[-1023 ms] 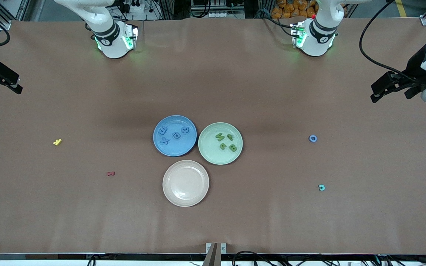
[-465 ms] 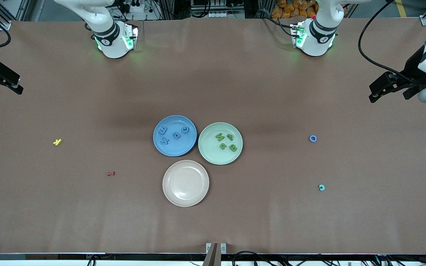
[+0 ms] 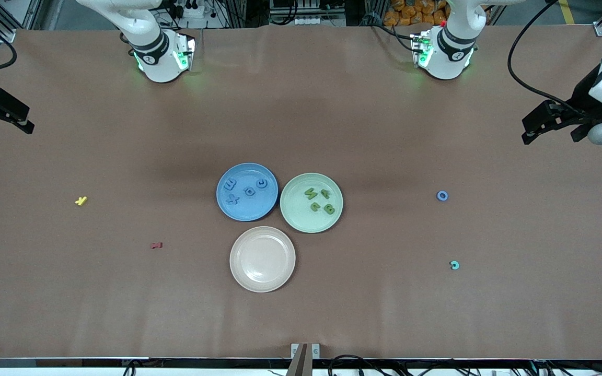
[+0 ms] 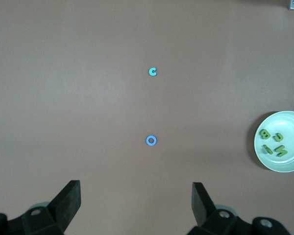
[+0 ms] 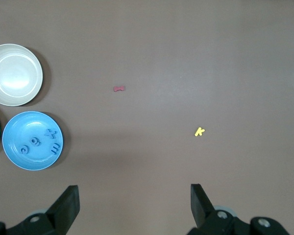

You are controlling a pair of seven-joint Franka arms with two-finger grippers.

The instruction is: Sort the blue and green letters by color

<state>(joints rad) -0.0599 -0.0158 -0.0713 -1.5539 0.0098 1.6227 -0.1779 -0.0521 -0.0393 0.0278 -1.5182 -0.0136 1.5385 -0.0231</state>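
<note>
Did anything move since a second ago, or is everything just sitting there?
Almost nothing. The left gripper and the right gripper only drifted slightly at their ends of the table, both open and empty. The blue letters on the blue plate, the green letters on the green plate, the loose blue ring and the other small letters stayed put.

Table (image 3: 123,313) is covered in matt brown paper-like sheet, faintly creased. Plates (image 3: 262,284) look like smooth, slightly glossy plastic. Letters (image 3: 249,191) appear matt, foam-like.
</note>
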